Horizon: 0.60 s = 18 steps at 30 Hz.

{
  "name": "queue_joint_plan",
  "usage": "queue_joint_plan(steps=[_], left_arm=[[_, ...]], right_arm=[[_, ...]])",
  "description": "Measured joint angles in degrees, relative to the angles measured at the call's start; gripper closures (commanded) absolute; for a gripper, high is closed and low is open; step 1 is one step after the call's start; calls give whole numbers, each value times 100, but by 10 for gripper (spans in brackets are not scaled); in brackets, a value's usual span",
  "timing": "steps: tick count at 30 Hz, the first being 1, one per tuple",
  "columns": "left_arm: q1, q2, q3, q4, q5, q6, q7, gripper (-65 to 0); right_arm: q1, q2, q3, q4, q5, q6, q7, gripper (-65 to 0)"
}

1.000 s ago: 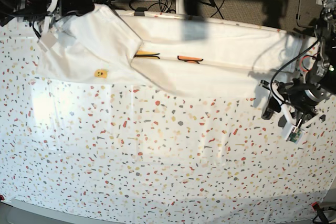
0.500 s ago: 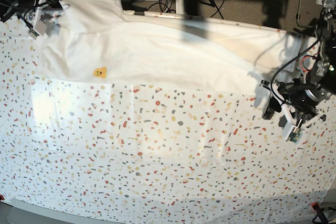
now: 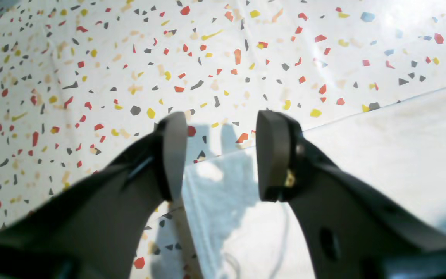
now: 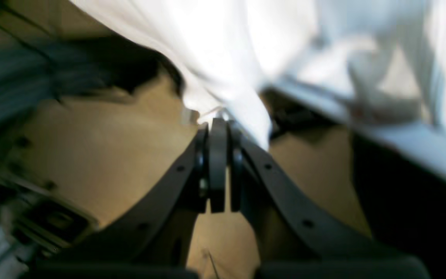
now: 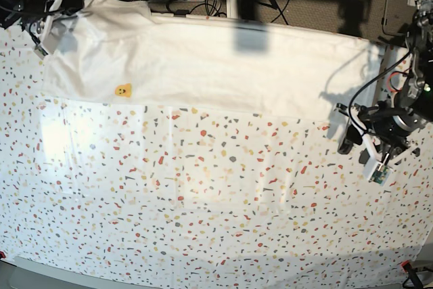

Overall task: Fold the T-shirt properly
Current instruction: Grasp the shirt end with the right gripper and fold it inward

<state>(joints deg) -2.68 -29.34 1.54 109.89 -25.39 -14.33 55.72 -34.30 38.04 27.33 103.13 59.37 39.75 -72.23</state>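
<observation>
speckled table point(image 5: 203, 201): limp t-shirt point(image 5: 223, 65) along far edge; right tool point(image 4: 218, 128) pinches its corner, left tool point(image 3: 221, 155) open, grab hem.

One T-shirt point(image 5: 203, 69), two pincers, one table point(image 5: 203, 194).

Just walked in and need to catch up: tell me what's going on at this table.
A two-armed robot is folding a white T-shirt that lies spread along the far edge of the speckled table. The right gripper is shut on the shirt's fabric at the far corner, beyond the table edge. The left gripper is open and holds nothing, hovering over the shirt's edge at the other end.
</observation>
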Motion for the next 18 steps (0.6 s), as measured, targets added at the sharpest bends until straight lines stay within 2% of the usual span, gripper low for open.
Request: queue_joint_plan(steps=[6, 10, 13, 18], left_arm=[[0, 0, 0, 0, 2, 2, 0, -281], [0, -2, 0, 0, 2, 2, 4, -281], [0, 0, 0, 0, 2, 2, 2, -281], [0, 0, 0, 0, 2, 2, 0, -281]], right_arm=[[721, -142, -2, 0, 179, -2, 129, 0], [1322, -382, -2, -2, 186, 0, 197, 0], [1714, -575, 0, 0, -55, 0, 195, 0], [2103, -822, 0, -2, -855, -2, 190, 0]])
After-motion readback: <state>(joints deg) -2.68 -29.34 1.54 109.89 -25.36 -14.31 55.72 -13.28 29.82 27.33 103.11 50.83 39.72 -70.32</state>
